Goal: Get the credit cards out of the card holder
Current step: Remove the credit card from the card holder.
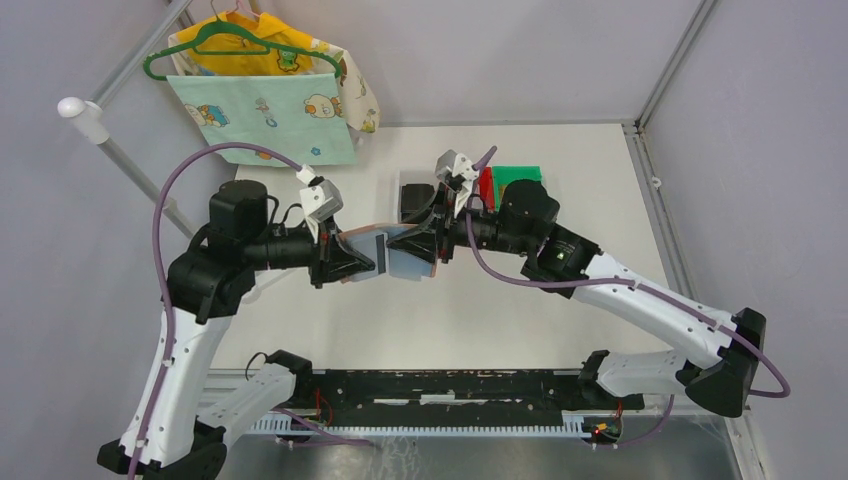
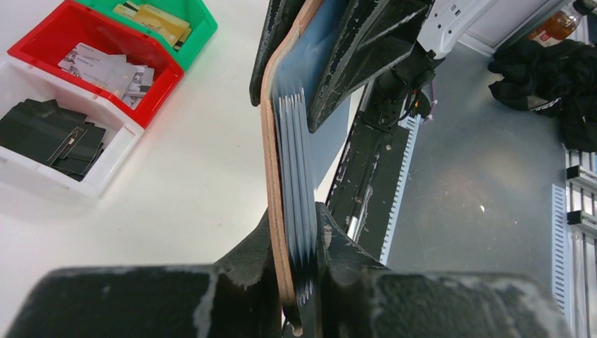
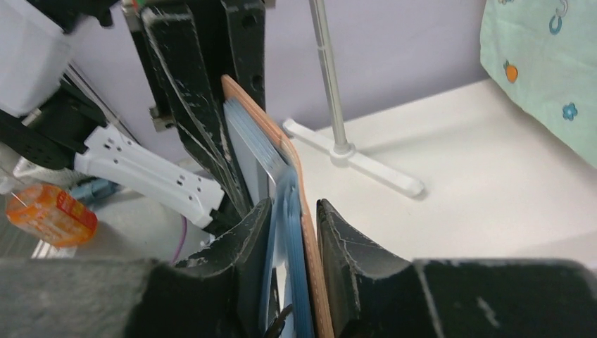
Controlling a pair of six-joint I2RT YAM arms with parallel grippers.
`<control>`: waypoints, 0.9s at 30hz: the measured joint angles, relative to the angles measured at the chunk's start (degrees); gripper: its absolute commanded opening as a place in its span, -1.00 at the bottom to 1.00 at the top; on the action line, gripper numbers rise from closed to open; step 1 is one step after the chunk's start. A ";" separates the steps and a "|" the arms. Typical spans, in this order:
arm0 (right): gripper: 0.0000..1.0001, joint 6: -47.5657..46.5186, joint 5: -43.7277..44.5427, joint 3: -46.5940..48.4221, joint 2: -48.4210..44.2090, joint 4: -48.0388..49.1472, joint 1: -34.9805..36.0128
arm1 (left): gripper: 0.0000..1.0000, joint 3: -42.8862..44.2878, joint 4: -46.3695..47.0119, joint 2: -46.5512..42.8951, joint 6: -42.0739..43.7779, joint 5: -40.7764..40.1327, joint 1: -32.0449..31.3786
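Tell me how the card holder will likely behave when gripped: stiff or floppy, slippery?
Probably fairly stiff: the card holder spans straight between the left gripper and the right gripper without sagging. Its shiny blue sleeves look slippery, so fingers might slide on them. Being thin, it is likely light.

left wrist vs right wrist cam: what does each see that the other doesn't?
Left wrist only: the red bin, green bin and white bin, side by side. Right wrist only: the white stand and the patterned cloth. Both: the card holder held on edge with the credit cards sleeved inside, and the left gripper and right gripper, jaws around its opposite ends.
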 measured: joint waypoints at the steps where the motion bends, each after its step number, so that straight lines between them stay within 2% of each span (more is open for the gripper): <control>1: -0.28 -1.14 -0.02 1.05 0.20 -2.69 0.00 | -0.97 0.42 -0.70 0.09 1.01 -0.09 0.00; 4: -0.29 -3.82 -0.63 2.58 0.20 -7.45 0.00 | -0.96 1.18 -2.32 0.22 2.91 -0.20 0.00; 5: -0.36 -4.72 -0.90 2.86 0.20 -8.74 0.00 | -0.96 1.42 -2.75 0.26 3.61 -0.22 0.00; 11: -1.00 -7.93 -3.87 4.50 0.22 -14.71 0.00 | -0.92 2.34 -5.07 0.55 6.82 -0.28 0.00; 16: -1.00 -8.39 -6.27 5.35 0.22 -15.54 -0.15 | -0.03 2.89 -5.60 0.72 8.57 -0.02 -0.09; 17: -1.00 -7.91 -7.10 5.27 0.22 -15.26 -0.24 | 0.10 2.89 -5.66 0.68 8.74 -0.09 -0.11; 19: -1.00 -5.70 -8.74 4.15 0.00 -12.20 -0.66 | 0.23 2.82 -5.25 0.35 8.79 -0.02 -0.11; 23: -1.00 0.81 -10.84 -2.51 -2.49 -1.49 -1.51 | 0.25 -0.52 -1.09 -1.86 5.29 0.87 -0.11; 27: -1.00 6.10 -10.97 -7.30 -4.68 6.08 -1.99 | 0.11 -4.11 3.32 -4.07 -0.17 1.90 -0.11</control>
